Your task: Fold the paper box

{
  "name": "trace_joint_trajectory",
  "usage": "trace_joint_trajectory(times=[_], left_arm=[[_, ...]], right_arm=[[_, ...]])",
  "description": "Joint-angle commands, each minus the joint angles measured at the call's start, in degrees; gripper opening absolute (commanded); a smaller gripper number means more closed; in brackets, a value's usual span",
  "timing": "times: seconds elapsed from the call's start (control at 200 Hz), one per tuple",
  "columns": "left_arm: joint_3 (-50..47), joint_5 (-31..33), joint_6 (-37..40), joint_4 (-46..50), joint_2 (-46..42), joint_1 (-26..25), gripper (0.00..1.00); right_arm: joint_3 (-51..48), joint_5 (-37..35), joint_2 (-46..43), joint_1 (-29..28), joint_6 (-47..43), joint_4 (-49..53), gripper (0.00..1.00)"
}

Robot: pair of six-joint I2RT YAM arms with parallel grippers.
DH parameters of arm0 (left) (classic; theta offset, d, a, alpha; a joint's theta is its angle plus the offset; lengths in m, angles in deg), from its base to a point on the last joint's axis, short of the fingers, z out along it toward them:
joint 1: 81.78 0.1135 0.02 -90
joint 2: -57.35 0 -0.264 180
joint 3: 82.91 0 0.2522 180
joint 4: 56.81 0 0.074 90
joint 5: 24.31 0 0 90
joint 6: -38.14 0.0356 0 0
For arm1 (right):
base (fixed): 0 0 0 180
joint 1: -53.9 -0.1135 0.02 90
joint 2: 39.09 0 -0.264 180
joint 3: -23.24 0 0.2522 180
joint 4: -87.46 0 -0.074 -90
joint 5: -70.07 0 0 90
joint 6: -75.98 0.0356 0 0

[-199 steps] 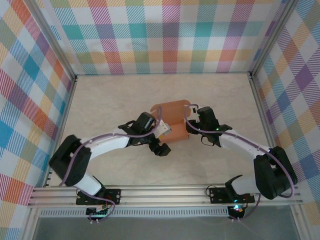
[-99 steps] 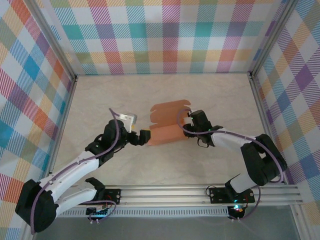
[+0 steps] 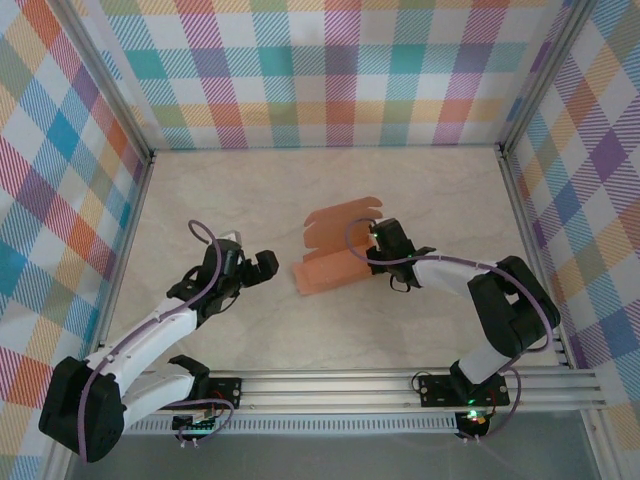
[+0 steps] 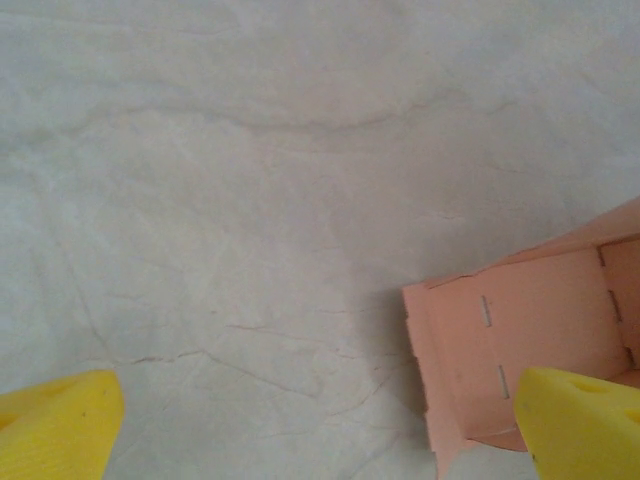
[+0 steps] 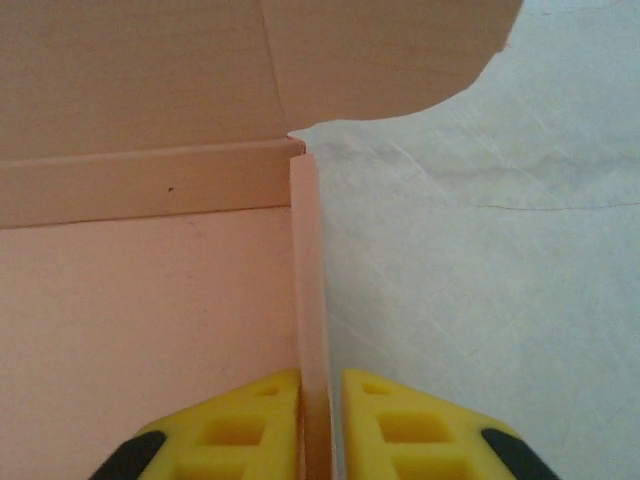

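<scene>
Paper box [image 3: 335, 258]: one, middle of the worktop [image 3: 430, 190], part-folded, flap raised.
Left tool [image 3: 258, 266]: one, spread wide, near the box, not touching.
Right tool [image 5: 320, 390]: one, pinched tight on the box's side wall.

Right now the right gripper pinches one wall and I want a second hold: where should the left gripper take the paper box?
Likely the thin upright end wall of the paper box nearest the open left gripper, coming from the left, one finger inside, one outside, as the right gripper does opposite.
</scene>
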Motion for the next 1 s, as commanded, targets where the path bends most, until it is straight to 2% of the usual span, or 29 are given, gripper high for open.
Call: trace_joint_trajectory(times=[0.0, 0.175, 0.215, 0.28, 0.385, 0.645, 0.995], left_arm=[[2.07, 3.12, -3.27, 4.31, 0.79, -1.68, 1.00], [3.20, 3.62, -3.75, 5.27, 1.81, -3.73, 1.00], [3.29, 3.36, -3.69, 5.13, 2.02, -3.81, 1.00], [3.46, 3.04, -3.30, 5.13, 2.56, -3.89, 1.00], [3.91, 2.63, -2.03, 5.32, 2.92, -3.90, 1.00], [4.17, 1.58, -0.99, 5.13, 3.12, -3.90, 1.00], [4.69, 1.05, -0.46, 5.08, 4.03, -3.90, 1.00]], right_arm=[[2.32, -2.80, 1.45, -0.91, -0.11, 1.71, 0.13], [4.00, -6.56, 2.03, -1.98, 0.25, 4.76, 0.13], [4.19, -6.19, 1.99, -2.07, 0.29, 5.24, 0.15], [5.36, -4.63, 1.90, -1.98, -0.05, 7.20, 0.25], [8.68, -2.90, 2.47, -1.90, -0.16, 12.22, 0.27], [13.50, -2.30, 6.07, -1.46, -0.85, 18.27, 0.25], [13.89, -1.69, 6.13, -0.41, -1.20, 19.07, 0.27]])
